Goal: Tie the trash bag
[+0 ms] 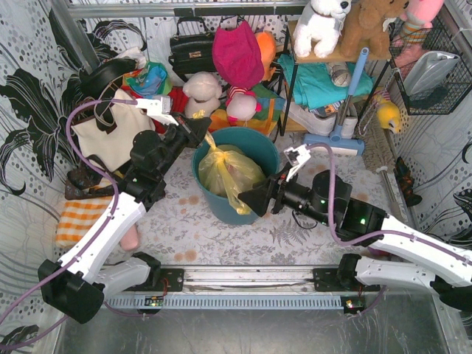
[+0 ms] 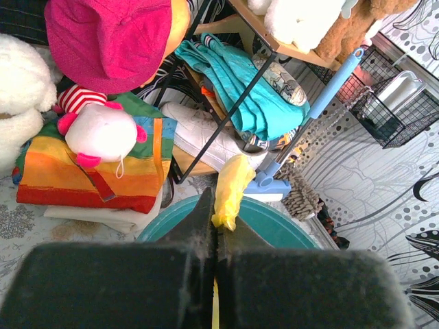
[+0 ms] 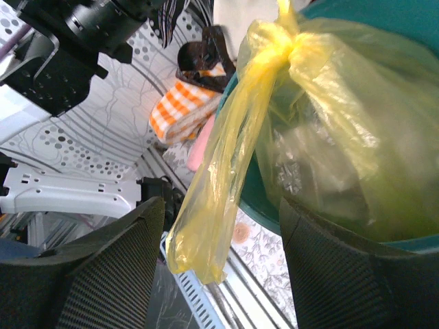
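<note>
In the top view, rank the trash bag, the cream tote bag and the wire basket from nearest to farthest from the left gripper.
1. trash bag: in the bin just right of the left gripper, which pinches its tail.
2. cream tote bag: on the gripper's left, by the patterned wall.
3. wire basket: far right, up on the side wall.

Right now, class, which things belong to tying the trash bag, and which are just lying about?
Job: trash bag; left gripper, pinching one bag tail; right gripper, open.
Lying about: cream tote; white plush toy; blue mop; checked cloth.
</note>
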Robot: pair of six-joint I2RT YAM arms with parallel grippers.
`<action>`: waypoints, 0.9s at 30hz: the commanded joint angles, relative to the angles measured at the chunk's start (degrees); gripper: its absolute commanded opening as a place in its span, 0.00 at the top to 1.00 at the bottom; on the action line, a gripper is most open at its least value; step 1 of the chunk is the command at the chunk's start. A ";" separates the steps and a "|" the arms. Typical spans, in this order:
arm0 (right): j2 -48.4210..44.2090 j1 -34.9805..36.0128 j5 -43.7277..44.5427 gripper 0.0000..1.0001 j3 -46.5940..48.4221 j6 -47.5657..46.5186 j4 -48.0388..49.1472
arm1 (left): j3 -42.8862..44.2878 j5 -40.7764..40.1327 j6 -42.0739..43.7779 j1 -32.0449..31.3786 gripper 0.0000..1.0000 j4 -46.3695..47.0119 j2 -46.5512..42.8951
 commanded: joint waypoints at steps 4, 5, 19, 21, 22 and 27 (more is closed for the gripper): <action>4.96 0.07 -4.58 0.32 2.62 5.08 -0.26 | 0.79 0.84 -0.68 0.21 0.99 2.24 -1.18; 5.35 0.05 -4.78 0.33 2.45 5.45 0.18 | 0.79 0.86 -0.72 0.19 0.99 2.33 -1.19; 5.88 0.06 -6.99 0.94 2.43 5.03 3.98 | 0.46 0.86 -0.88 0.20 0.99 3.02 -1.09; 5.07 0.09 -6.25 0.96 2.29 4.81 3.85 | 0.52 0.86 -0.91 0.15 0.99 3.15 -0.84; 4.65 0.13 -5.99 0.98 2.24 4.50 3.84 | 0.57 0.84 -0.90 0.18 0.99 3.23 -0.69; 1.32 0.10 -6.25 1.00 0.14 3.77 7.15 | 0.89 0.89 -0.83 0.17 0.99 3.41 0.10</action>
